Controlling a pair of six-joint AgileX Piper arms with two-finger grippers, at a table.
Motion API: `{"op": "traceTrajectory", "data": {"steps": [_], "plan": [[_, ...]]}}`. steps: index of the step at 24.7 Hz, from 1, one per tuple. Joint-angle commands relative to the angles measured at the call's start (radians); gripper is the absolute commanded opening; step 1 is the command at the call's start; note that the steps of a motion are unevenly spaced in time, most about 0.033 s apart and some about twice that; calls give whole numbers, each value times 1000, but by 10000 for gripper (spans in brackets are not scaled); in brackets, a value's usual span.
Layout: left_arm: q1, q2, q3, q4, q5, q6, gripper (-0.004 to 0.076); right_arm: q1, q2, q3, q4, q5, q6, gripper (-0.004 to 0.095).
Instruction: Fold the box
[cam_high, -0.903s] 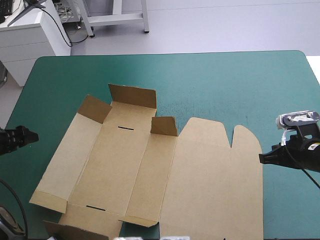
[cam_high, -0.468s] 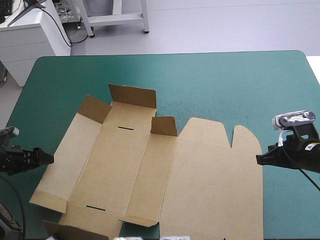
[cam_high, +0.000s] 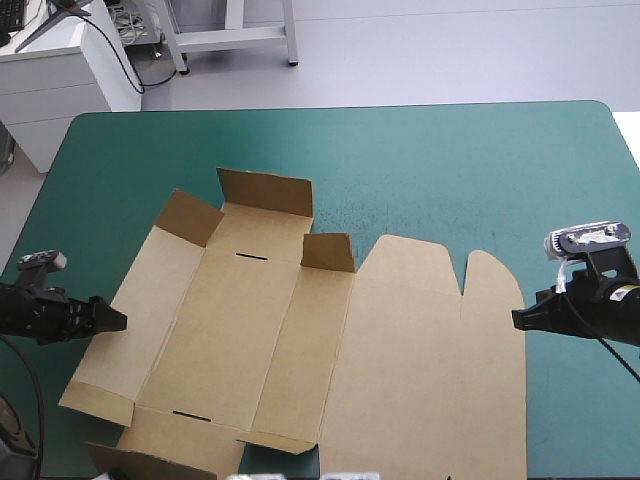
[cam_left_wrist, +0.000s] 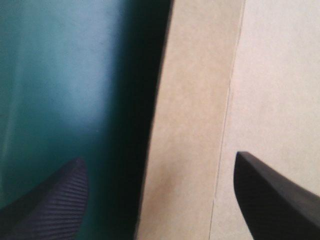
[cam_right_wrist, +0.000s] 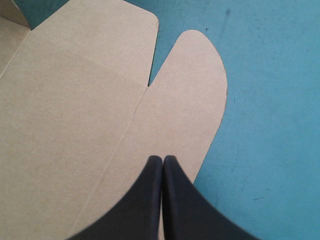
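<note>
From above: the brown box (cam_high: 300, 340) lies mostly flat on the teal-green table (cam_high: 450, 170), left of centre, with three short flaps (cam_high: 265, 190) raised at its far end.

Left wrist: the left gripper (cam_left_wrist: 159, 159) is spread apart, the box's left edge between its fingers.

Right wrist: the right gripper (cam_right_wrist: 163, 159) is closed to a point over a rounded flap (cam_right_wrist: 200, 75).

The high camera sits above and behind the robot, facing forward and down. The table (cam_high: 450, 150) fills most of its picture, far edge near the top, and nearly the whole brown box (cam_high: 300, 340) is in sight. The left wrist camera looks along the left gripper (cam_left_wrist: 159, 159), fingers standing apart, from very near. It takes in only the box's left edge strip and the teal-green cover (cam_left_wrist: 60, 90) beside it. The right wrist camera looks along the right gripper (cam_right_wrist: 162, 159), fingers pressed together, from farther back, over the rounded flap (cam_right_wrist: 195, 85) at the box's right end. Each wrist view shares its end of the box with the high view.
</note>
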Motion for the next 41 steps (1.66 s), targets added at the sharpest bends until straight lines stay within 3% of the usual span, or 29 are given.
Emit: {"op": "traceTrajectory", "data": {"steps": [1,17,20,22,26,41], "plan": [[-72,-6,-19,-9,80,-11,563,1,-8,-26,23,-34,-2,-19],[-285,2,109,24,97,-135,557,1,-8,-26,41,-36,-2,-19],[-286,2,109,24,97,-144,457,1,-8,-26,47,-36,-2,-19],[-286,2,109,24,97,-144,333,1,-8,-26,49,-36,-2,-19],[-286,2,109,28,90,-135,0,1,-8,-26,49,-36,-2,-19],[-291,2,-5,28,97,-192,-8,1,-8,-26,51,-36,-2,-19]]}}
